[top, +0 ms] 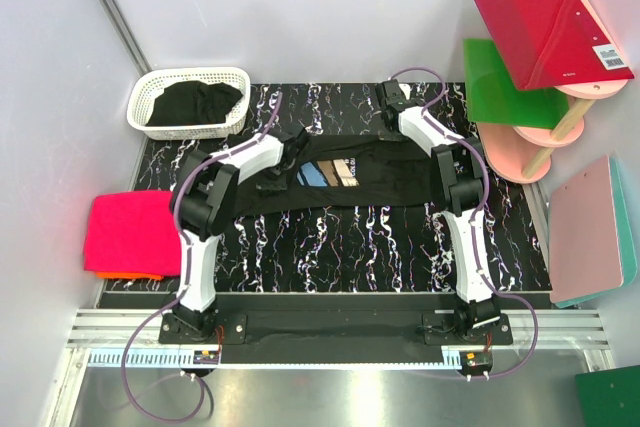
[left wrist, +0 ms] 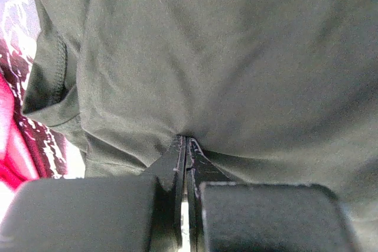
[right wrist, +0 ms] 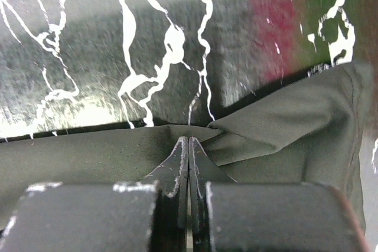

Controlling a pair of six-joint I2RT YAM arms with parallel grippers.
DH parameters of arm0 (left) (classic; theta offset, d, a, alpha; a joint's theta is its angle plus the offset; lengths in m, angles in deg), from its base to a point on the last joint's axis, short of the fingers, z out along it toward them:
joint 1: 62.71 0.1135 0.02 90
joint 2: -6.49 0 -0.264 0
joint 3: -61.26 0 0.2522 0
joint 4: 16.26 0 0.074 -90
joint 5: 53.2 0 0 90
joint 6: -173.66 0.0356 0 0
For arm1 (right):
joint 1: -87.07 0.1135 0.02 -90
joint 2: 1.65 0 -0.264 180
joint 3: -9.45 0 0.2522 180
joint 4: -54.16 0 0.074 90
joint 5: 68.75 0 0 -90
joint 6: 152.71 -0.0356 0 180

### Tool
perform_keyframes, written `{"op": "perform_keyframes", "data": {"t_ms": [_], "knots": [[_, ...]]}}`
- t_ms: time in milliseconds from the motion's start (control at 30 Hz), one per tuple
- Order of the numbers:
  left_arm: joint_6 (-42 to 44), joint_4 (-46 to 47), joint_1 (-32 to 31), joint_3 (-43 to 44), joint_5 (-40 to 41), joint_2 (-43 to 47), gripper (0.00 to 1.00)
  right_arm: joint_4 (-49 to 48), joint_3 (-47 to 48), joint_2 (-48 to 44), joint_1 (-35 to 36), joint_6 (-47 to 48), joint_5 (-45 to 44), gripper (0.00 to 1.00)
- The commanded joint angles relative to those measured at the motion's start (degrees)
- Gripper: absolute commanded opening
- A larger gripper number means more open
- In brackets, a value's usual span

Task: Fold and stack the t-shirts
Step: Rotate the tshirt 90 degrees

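top: printed black t-shirt stretched across centre of marbled table, folded pink t-shirt at 9 o'clock, black t-shirt in basket at 10 o'clock | left wrist: left gripper jaws pressed together, pinching printed black t-shirt | right wrist: right gripper clamped tight on its edge, bare table at 12 o'clock

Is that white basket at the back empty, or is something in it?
Not empty: the white basket holds a crumpled black garment that covers most of its inside.
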Motion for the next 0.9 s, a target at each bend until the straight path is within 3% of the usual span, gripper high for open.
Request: {"op": "perform_keyframes", "data": {"t_ms": [0, 167, 433, 533, 700, 867], "knots": [[1.0, -4.3, 0.5, 7.2, -0.2, -4.6, 0.00, 10.1, -3.0, -1.9, 0.3, -4.5, 0.3, 0.00], [2.0, -9.0, 0.5, 18.6, 0.4, -11.8, 0.00, 12.2, -9.1, -5.8, 0.4, -8.0, 3.2, 0.00], [5.4, -18.4, 0.8, 48.4, -0.2, -25.2, 0.00, 12.4, -24.9, -16.5, 0.4, -10.5, 5.1, 0.00], [6.5, -19.6, 1.8, 55.8, -2.2, -28.4, 0.00, 12.7, -29.3, -19.9, 0.4, -11.0, 7.8, 0.00], [7.2, -17.0, 3.7, 56.3, -3.4, -27.8, 0.00, 11.8, -37.2, -26.0, 0.9, -13.1, 14.9, 0.00], [7.8, -10.5, 3.9, 49.2, -0.8, -21.4, 0.00, 11.0, -41.5, -31.9, 3.3, -15.2, 14.0, 0.00]]}}
